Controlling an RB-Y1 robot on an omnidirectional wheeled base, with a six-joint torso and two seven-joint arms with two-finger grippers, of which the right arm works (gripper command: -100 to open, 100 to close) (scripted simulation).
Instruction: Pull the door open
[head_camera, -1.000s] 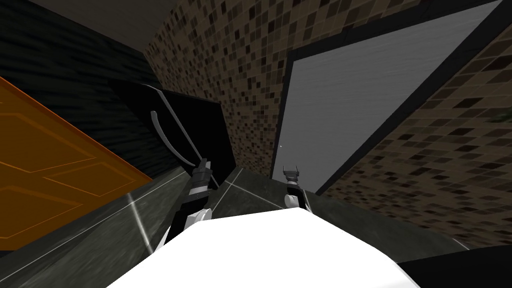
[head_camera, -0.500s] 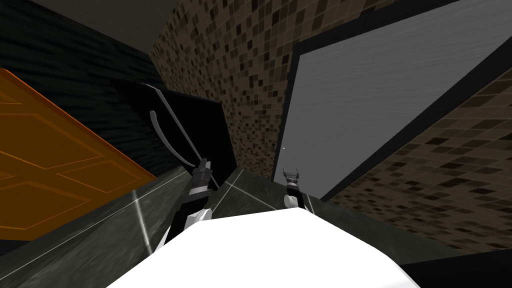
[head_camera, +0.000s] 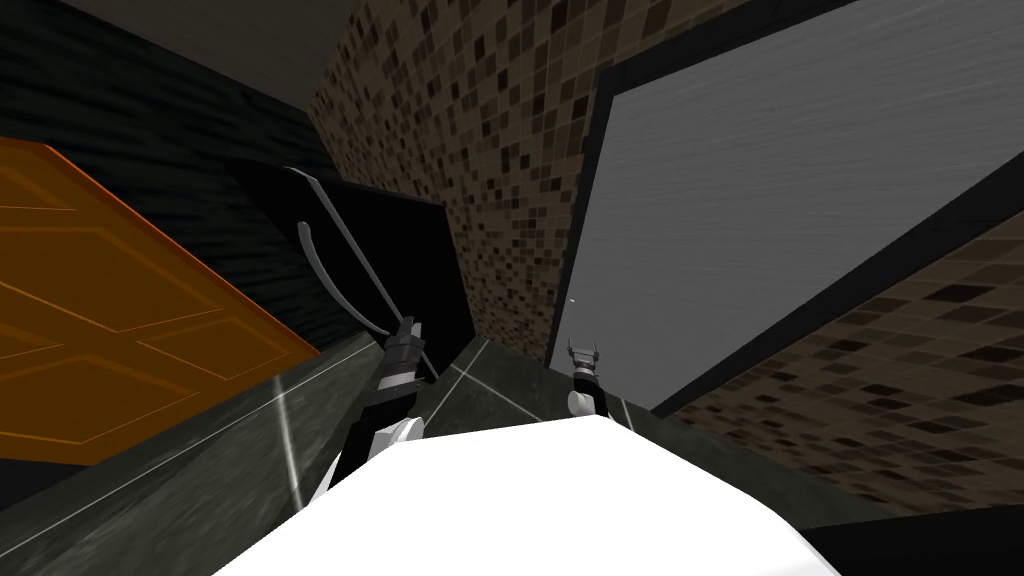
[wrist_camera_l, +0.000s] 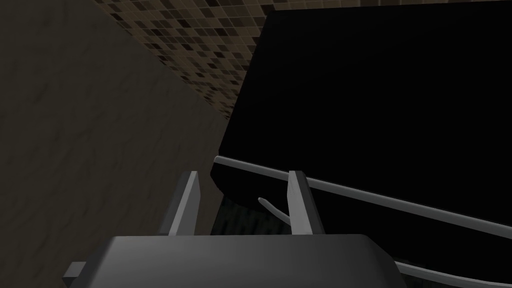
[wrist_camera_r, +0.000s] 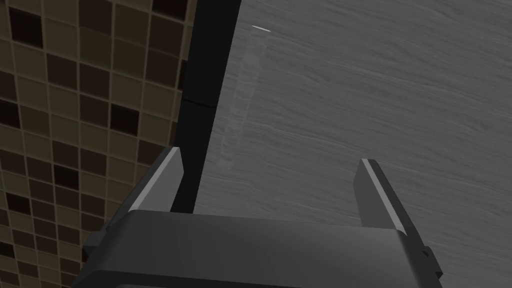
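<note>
a: locate the work item.
b: flat grey grained door panel (head_camera: 760, 200), set in a black frame (wrist_camera_r: 200, 75), directly ahead of the right gripper (wrist_camera_r: 270, 160). its fingers are spread and hold nothing. the left gripper (wrist_camera_l: 242, 175) is also parted and empty, beside a black panel with grey rails (wrist_camera_l: 375, 100).
a: procedure?
b: centre the fingers on the handle near the frame edge, close, then pull along the door's arc.
a: limits?
b: the handle is hard to make out: a faint pale sliver (wrist_camera_r: 260, 28). the hinge side cannot be told.
</note>
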